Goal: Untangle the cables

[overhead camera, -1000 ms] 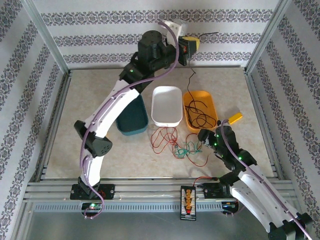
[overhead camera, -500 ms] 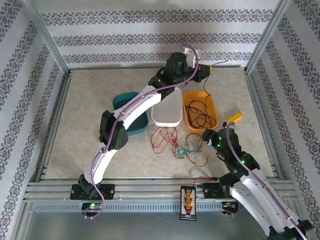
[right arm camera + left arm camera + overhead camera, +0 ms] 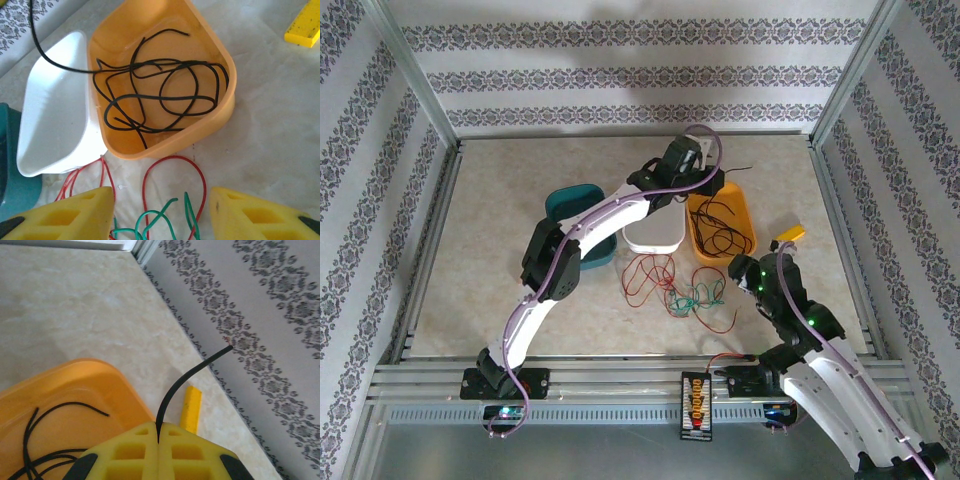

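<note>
Top view: bright, even, diffuse light from above, with no hard shadows. There is a soft grey shadow under the left arm (image 3: 590, 222) on the table (image 3: 480, 270). The back wall (image 3: 620, 60) is slightly washed out. The frame post (image 3: 415, 80) shows little bowing. Detail is low overall; the red and green cables (image 3: 685, 295) are barely resolved.

Left wrist view: the left gripper (image 3: 158, 440) at the bottom edge is slightly soft. The black cable (image 3: 175, 385) is crisp against the wall pattern. A pale glare patch lies on the table, upper left.

Right wrist view: the right gripper (image 3: 161, 200) is soft at the bottom edge. The orange tray (image 3: 222, 117) is sharp, has a glossy sheen inside and casts a faint shadow lower right. The white tray (image 3: 50, 115) is near overexposed.
</note>
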